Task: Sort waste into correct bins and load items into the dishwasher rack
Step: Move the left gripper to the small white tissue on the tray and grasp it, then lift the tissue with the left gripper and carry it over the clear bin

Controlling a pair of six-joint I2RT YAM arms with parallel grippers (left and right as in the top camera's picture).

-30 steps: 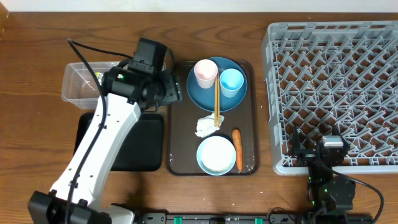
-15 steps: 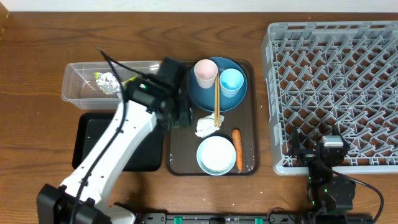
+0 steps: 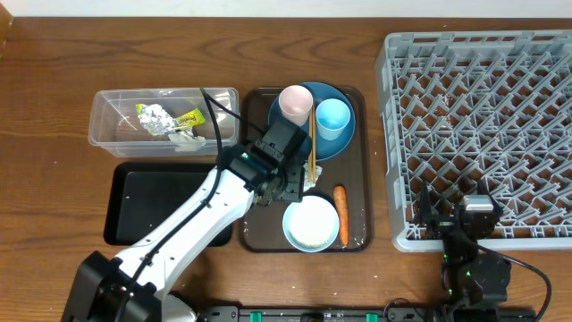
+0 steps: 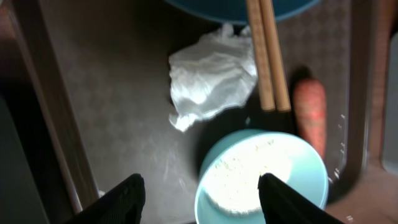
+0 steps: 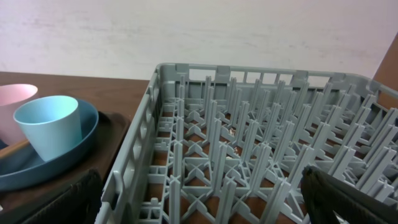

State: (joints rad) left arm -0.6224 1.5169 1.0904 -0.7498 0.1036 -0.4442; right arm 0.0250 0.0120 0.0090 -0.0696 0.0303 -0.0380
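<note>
Just beyond the parted left hand (image 4: pixel 203 188) lies the crumpled white tissue (image 4: pixel 211 81).

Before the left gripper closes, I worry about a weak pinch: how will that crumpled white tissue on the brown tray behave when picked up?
The tissue looks soft and loosely crumpled, so it will probably squash in a grip and weigh almost nothing. Its edge lies at the chopsticks, so lifting might nudge them. It seems unlikely to roll.
</note>
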